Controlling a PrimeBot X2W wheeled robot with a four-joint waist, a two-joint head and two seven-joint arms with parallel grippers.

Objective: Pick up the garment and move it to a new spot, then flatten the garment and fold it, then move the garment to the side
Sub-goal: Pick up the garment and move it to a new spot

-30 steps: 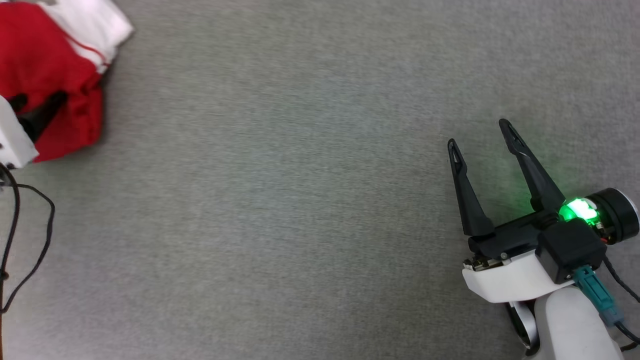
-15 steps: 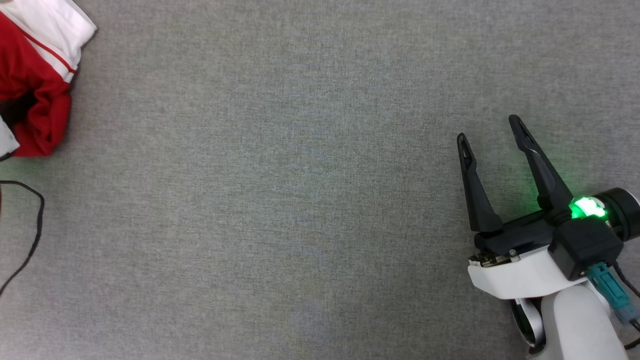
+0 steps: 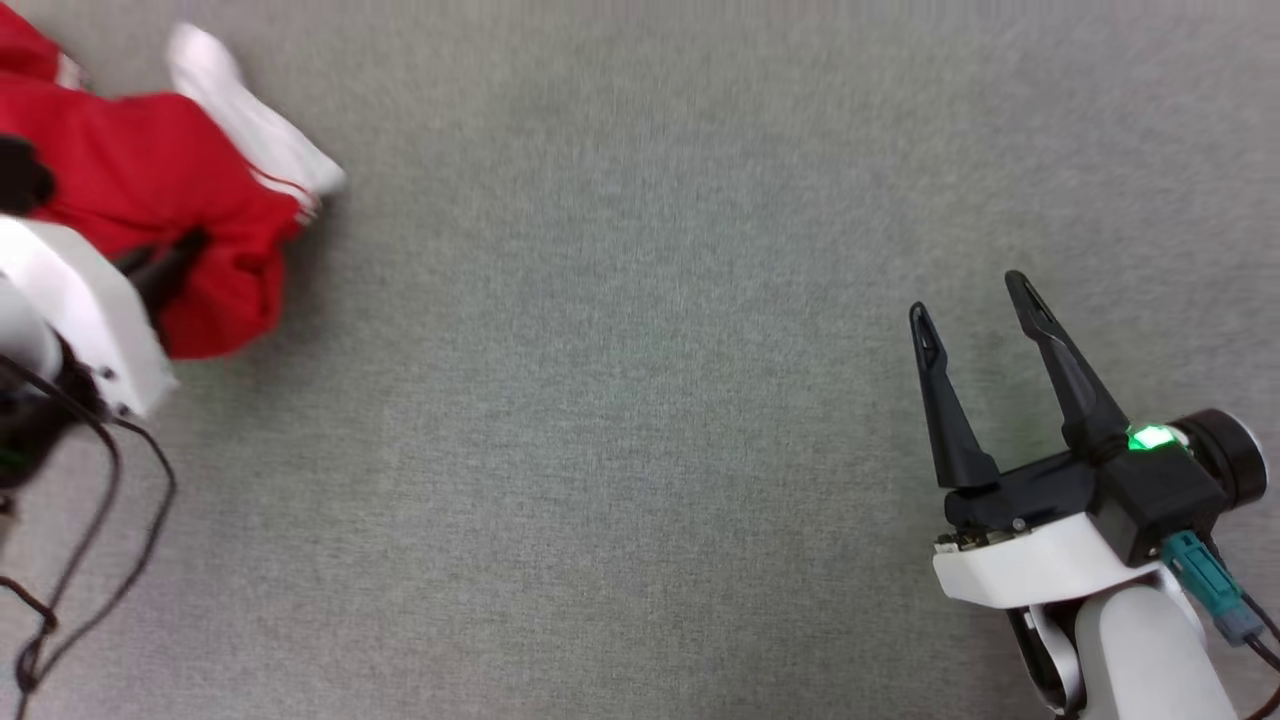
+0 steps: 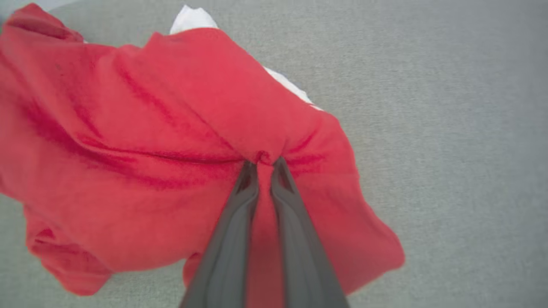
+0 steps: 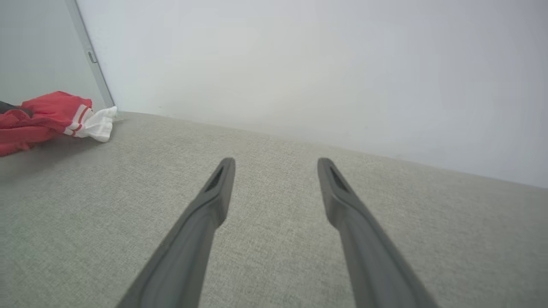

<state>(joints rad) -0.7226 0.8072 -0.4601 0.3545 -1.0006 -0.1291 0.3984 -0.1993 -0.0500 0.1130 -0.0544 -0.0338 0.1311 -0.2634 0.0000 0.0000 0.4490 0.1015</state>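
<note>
Shirt (image 3: 190, 200) lies bunched at the far left of the grey mat (image 3: 640, 420), a red fold pinched in the pressed-together jaws of the left gripper (image 4: 265, 164), while the right gripper (image 3: 968, 298), jaws spread, sits well apart on the opposite side.

1. Head view: garment (image 3: 170, 200) cut off by the left and top edges. Its white sleeve (image 3: 250, 130) is motion-blurred, red trim still visible.
2. Left wrist view: left gripper (image 4: 265, 161), fingertips (image 4: 248, 179) sunk in a red fold, contact surfaces hidden. Garment runs off the left edge.
3. Head view: left fingers mostly hidden behind the white wrist housing (image 3: 80, 300).
4. Right wrist view: garment clipped at the left edge. A dark shape (image 5: 13, 108) against it cannot be identified.
5. Cable (image 3: 170, 480) leaves the frame at bottom left.
</note>
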